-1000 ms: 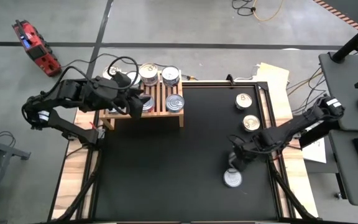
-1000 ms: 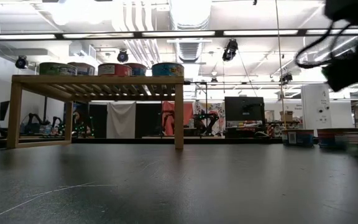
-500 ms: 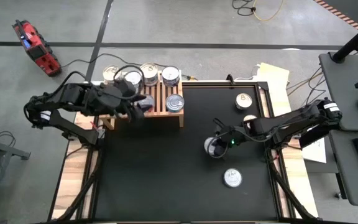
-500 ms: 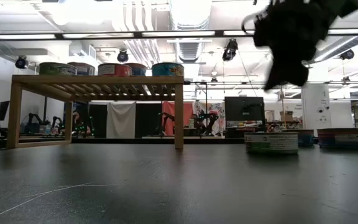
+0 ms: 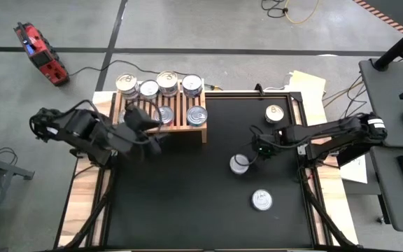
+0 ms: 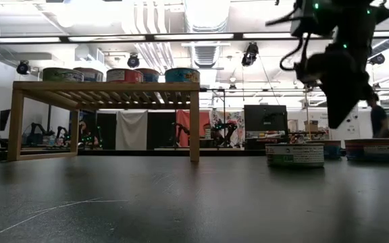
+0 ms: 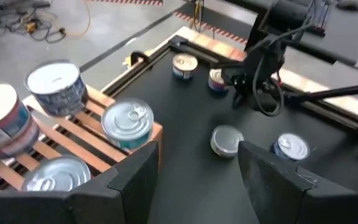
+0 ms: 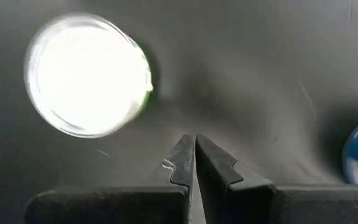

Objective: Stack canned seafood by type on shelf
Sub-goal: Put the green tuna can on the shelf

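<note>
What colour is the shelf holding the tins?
The shelf is light, natural wood, seen best in the low view.

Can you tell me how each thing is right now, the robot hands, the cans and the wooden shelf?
left gripper: jaws open, empty, beside the shelf.
right gripper: jaws shut, empty, above the table.
shelf: standing, cans upright on it.
middle can: upright on the table, let go, near the right gripper.
front can: upright on the table, alone.
far can: upright on the table, untouched.
</note>
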Available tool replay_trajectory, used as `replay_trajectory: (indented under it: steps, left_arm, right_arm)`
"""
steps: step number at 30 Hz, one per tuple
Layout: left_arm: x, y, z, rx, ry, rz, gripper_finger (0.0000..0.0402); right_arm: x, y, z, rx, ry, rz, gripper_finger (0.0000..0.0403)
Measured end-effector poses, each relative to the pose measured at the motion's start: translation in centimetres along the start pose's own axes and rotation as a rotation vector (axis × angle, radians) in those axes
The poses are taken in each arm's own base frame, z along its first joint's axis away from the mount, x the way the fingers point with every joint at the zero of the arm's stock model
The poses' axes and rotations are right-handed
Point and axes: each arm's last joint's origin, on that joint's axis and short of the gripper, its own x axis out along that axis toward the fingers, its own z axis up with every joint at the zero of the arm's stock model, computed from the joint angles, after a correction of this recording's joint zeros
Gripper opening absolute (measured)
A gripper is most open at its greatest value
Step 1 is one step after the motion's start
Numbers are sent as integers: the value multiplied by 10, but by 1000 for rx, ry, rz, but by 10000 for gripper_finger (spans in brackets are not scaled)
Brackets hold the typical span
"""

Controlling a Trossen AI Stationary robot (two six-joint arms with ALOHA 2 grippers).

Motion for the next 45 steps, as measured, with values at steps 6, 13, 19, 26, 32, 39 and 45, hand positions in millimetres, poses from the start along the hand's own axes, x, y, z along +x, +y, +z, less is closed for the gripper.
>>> replay_trajectory:
  steps: [6,13,19,26,32,39,45]
  left_arm:
    - [15,-14,-20,-2,78,12,201]
    - [21,-27,-56,-49,148,7,154]
    - [35,-32,-88,-132,174,42,74]
    - [61,-50,-114,-225,99,-79,5]
    - [65,-61,-140,-298,83,-172,1]
    - [73,-54,-179,-376,150,-127,0]
    - [91,-46,-207,-366,101,-132,0]
  right_arm:
    - [23,-5,-6,74,-7,31,9]
    - [47,1,0,130,-67,109,9]
    - [68,13,6,62,1,219,9]
    - [75,44,29,-63,-119,573,9]
    - [61,51,37,-101,-107,549,9]
    - [45,51,38,-70,-43,495,9]
    - [40,51,40,40,-88,477,9]
